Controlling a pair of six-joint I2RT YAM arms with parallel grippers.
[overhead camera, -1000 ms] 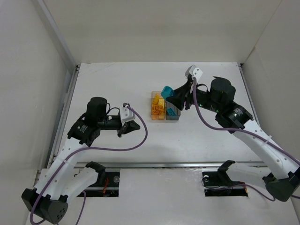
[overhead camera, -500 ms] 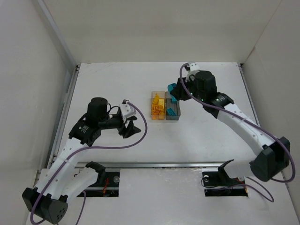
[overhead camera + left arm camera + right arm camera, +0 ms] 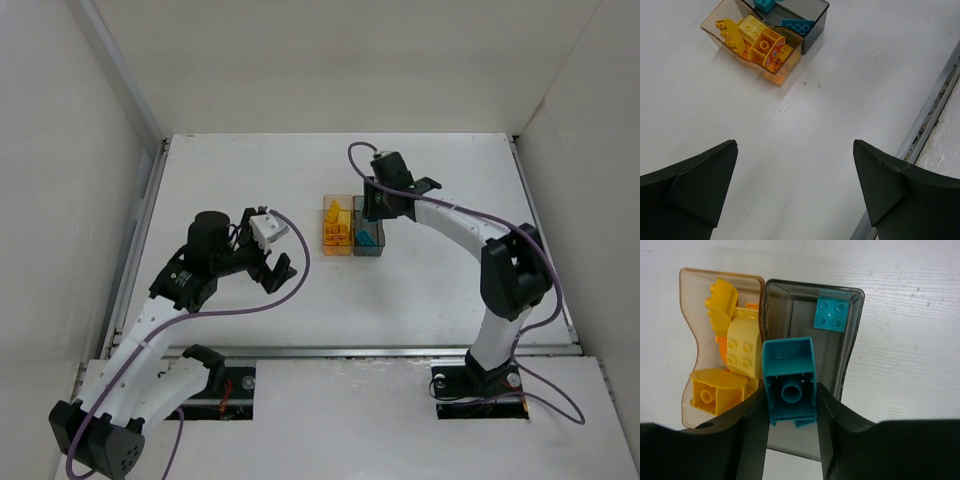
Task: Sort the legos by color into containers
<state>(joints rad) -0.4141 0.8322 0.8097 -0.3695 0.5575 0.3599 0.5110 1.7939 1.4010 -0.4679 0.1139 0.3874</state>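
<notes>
Over the grey box, the right jaws pinch a teal brick; within the last second that arm has come down to hang above it. The left jaws, pressed together a second ago, now stand spread and empty above bare desk, well apart from the boxes. Judgement: release into the grey box is next. The brick hangs just beside the wall shared with the amber box, which holds yellow pieces, so drifting left risks a mis-sort. Open room lies to its right.
</notes>
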